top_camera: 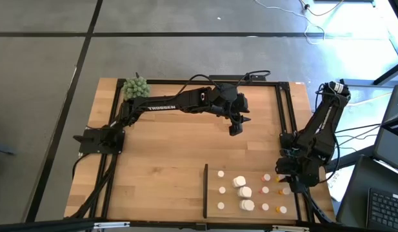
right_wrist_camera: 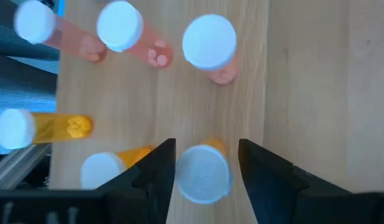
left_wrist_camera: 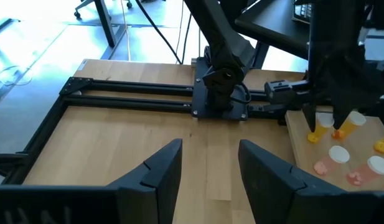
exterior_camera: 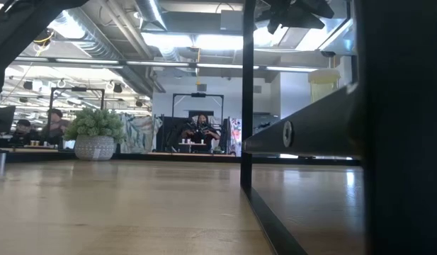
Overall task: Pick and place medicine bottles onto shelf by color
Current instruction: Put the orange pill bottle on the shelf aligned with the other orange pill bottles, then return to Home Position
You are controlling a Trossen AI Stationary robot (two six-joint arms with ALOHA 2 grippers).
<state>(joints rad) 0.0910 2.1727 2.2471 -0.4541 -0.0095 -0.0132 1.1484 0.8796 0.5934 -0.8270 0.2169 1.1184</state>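
On the shelf (top_camera: 250,206) at right, your right gripper (right_wrist_camera: 204,171) straddled an orange bottle (right_wrist_camera: 203,173), fingers apart, ungripped; light, slick – pinch below the cap

From counter height I see bare wooden counter (exterior_camera: 119,205) stretching away, with a black upright post (exterior_camera: 247,99) and a dark rail (exterior_camera: 303,131) carrying a round bolt rising at my right. A potted green plant (exterior_camera: 95,134) sits far back on the left. People sit at desks in the room beyond.
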